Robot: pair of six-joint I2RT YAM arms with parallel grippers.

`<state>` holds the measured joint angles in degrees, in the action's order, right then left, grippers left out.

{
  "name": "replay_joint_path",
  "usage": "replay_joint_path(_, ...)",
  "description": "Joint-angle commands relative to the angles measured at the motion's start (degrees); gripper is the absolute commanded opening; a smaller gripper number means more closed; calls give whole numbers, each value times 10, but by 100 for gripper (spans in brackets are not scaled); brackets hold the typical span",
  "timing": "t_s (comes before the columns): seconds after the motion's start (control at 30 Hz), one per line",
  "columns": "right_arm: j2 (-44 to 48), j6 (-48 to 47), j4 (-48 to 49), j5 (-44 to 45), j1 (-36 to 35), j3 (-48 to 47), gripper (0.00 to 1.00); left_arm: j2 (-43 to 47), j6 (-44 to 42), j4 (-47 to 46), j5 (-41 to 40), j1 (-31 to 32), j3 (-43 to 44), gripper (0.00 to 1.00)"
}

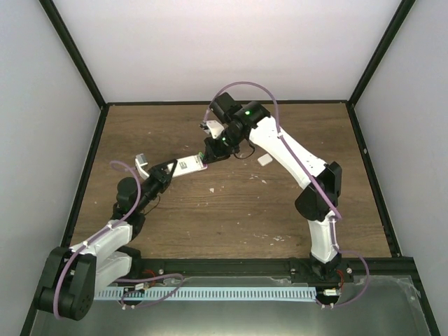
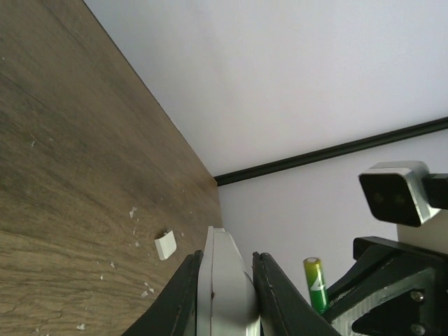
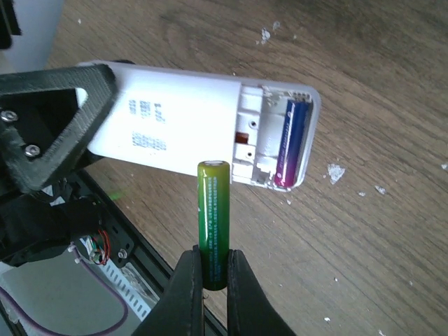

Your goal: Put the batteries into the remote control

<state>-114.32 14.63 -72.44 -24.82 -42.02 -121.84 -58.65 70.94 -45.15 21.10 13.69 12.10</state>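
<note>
My left gripper (image 2: pixel 227 280) is shut on the white remote control (image 2: pixel 224 287) and holds it above the table; in the top view the remote (image 1: pixel 187 165) sticks out toward the right arm. In the right wrist view the remote (image 3: pixel 182 122) shows its back with the battery bay open, and the purple battery (image 3: pixel 290 143) lies in the bay's far slot. My right gripper (image 3: pixel 213 280) is shut on the green battery (image 3: pixel 213 220), held upright just in front of the bay's empty slot. The green battery also shows in the left wrist view (image 2: pixel 316 281).
A small white squarish plastic piece (image 1: pixel 264 159) lies on the wooden table right of the grippers; it also shows in the left wrist view (image 2: pixel 166 245). Small white crumbs dot the table. Black frame rails and grey walls bound the table.
</note>
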Motion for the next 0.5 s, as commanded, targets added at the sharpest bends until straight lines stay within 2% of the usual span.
replay_joint_path(0.0,-9,1,-29,12,0,-4,1,7,11,-42,-25,7,8,0)
replay_joint_path(0.47,-44,4,-33,38,0,-7,1,-11,29,-62,-29,20,14,0)
